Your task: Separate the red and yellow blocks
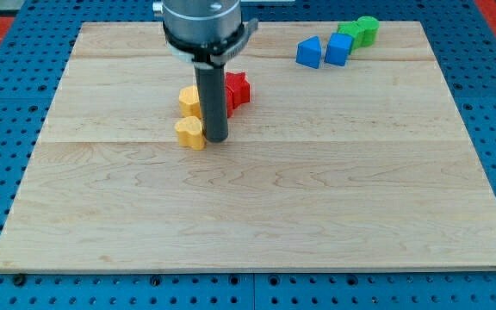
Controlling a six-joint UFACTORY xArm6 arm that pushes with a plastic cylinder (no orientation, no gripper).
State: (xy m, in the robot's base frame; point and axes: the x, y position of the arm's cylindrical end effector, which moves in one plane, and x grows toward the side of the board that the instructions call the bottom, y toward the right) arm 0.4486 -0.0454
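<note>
My tip (215, 139) rests on the board just right of a yellow heart-shaped block (189, 133), touching or nearly touching it. A second yellow block (189, 101) lies just above the heart, partly hidden by the rod. A red star-shaped block (238, 89) sits to the right of the rod, with another red piece (228, 107) partly hidden behind the rod. The red and yellow blocks form one tight cluster around the rod.
At the view's top right are a blue triangular block (309, 52), a blue cube (338, 49), a green star-shaped block and a green rounded block (368, 29). The wooden board (257, 215) lies on a blue pegboard.
</note>
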